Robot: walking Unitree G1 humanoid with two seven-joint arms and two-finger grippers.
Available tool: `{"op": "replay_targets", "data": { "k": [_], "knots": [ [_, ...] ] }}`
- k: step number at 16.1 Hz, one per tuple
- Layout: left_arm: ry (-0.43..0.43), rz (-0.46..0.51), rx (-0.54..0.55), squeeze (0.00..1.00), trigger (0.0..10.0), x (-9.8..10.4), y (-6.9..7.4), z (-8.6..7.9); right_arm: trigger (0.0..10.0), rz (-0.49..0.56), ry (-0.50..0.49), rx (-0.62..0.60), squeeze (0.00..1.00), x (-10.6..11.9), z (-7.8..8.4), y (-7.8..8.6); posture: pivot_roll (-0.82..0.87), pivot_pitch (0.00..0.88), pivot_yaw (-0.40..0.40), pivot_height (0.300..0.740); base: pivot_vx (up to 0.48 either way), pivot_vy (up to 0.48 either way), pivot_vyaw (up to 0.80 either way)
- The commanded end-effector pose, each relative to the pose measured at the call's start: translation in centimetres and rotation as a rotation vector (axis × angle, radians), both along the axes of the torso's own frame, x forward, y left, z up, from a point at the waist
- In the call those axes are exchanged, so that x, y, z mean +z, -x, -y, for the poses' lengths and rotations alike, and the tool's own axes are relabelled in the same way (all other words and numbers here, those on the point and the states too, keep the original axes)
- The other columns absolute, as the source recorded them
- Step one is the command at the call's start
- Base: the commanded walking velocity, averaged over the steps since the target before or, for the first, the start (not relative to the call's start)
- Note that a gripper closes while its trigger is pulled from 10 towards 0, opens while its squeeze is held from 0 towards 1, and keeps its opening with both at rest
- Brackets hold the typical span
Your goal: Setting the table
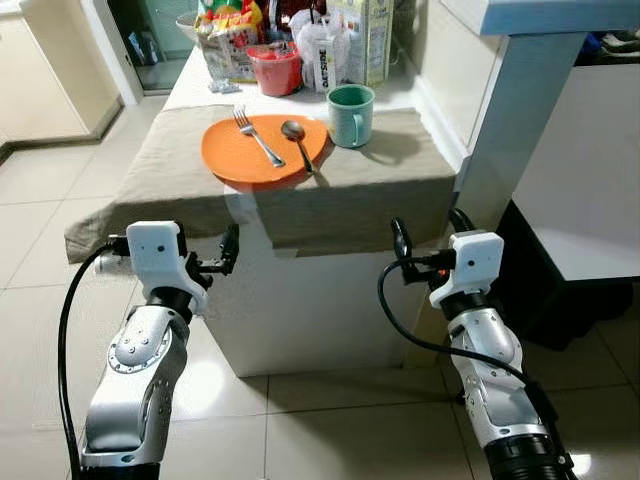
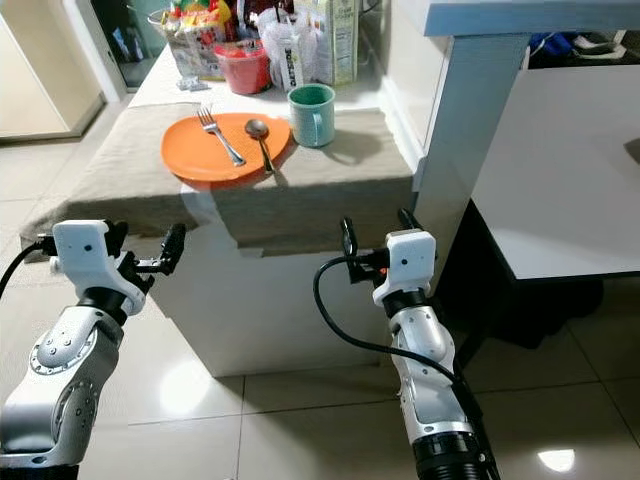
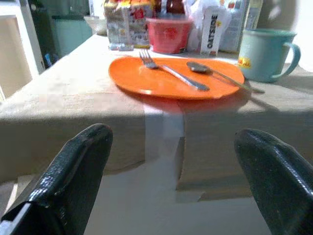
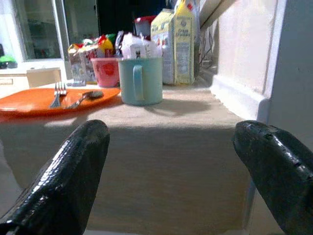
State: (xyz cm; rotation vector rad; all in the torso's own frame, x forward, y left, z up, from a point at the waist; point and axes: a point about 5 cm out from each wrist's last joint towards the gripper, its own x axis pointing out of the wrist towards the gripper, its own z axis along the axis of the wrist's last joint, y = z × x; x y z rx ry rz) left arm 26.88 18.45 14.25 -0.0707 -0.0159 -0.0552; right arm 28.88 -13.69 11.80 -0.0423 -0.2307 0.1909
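Resting on the beige tablecloth (image 1: 150,170) near the table's front edge, the orange plate (image 1: 240,160) carries a fork (image 1: 257,137) and a spoon (image 1: 297,142) laid side by side, the spoon's handle reaching past the rim toward the robot. Just beside the plate, toward the robot's right, stands a teal mug (image 1: 350,114) with its handle facing forward; nothing can be seen inside it.

Both arms are held up in front of the table, just above its edge. The left gripper (image 1: 215,258) and the right gripper (image 1: 428,238) each have their black fingers spread wide and hold nothing.

Judging by looks, the fork and spoon are thin, stiff metal, light and slippery against the smooth plate, so a pinch across the handle would likely serve best. The plate and mug look rigid and breakable (ceramic or hard plastic, hard to say); the mug's handle or rim offers the surest hold.

Behind them crowd a red tub (image 1: 275,70), an oat drink pouch (image 1: 322,60), a carton (image 1: 370,40) and snack packets (image 1: 228,35).
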Motion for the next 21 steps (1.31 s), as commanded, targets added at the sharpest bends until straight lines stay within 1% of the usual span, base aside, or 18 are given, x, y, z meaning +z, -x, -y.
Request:
{"op": "replay_targets", "data": {
  "k": [1, 7, 9, 13, 16, 19, 21],
  "knots": [
    [-0.015, 0.042, -0.011, 0.00, 10.0, 1.0, -0.2, 0.3, 10.0, 0.011, 0.006, 0.004, 0.00, 0.1, -0.2, 0.2, -0.12, 0.000, 0.098, 0.740, 0.458, 0.000, 0.00],
    [0.011, 0.066, -0.025, 0.00, 10.0, 1.5, -0.4, 0.7, 10.0, -0.004, 0.011, 0.009, 0.00, -0.5, -0.4, 0.3, -0.12, 0.000, 0.103, 0.740, 0.456, 0.000, 0.00],
    [0.001, 0.077, -0.031, 0.00, 10.0, 1.7, -0.5, 0.9, 10.0, -0.004, 0.010, 0.013, 0.00, -0.5, -0.6, 0.3, -0.12, 0.000, 0.105, 0.740, 0.446, 0.000, 0.00],
    [0.012, 0.090, -0.033, 0.00, 10.0, 2.0, -0.6, 1.0, 10.0, 0.001, -0.001, 0.026, 0.00, -0.5, -0.9, 0.3, -0.12, 0.000, 0.108, 0.740, 0.431, 0.000, 0.00],
    [0.008, 0.093, -0.020, 0.00, 10.0, 2.1, -0.7, 0.9, 10.0, 0.000, 0.033, 0.031, 0.00, -0.3, -1.1, 0.1, -0.12, 0.000, 0.106, 0.740, 0.404, 0.257, 0.00],
    [0.005, 0.099, -0.019, 0.00, 10.0, 2.2, -0.7, 0.9, 10.0, -0.014, 0.008, 0.025, 0.00, -0.1, -1.3, -0.3, -0.11, 0.000, 0.105, 0.740, 0.000, 0.000, 0.00],
    [0.001, 0.094, -0.021, 0.00, 10.0, 2.1, -0.7, 0.9, 10.0, -0.061, 0.007, 0.008, 0.00, -0.3, -1.5, -1.0, -0.11, 0.000, 0.105, 0.740, 0.000, 0.000, 0.00]
  ]
}}
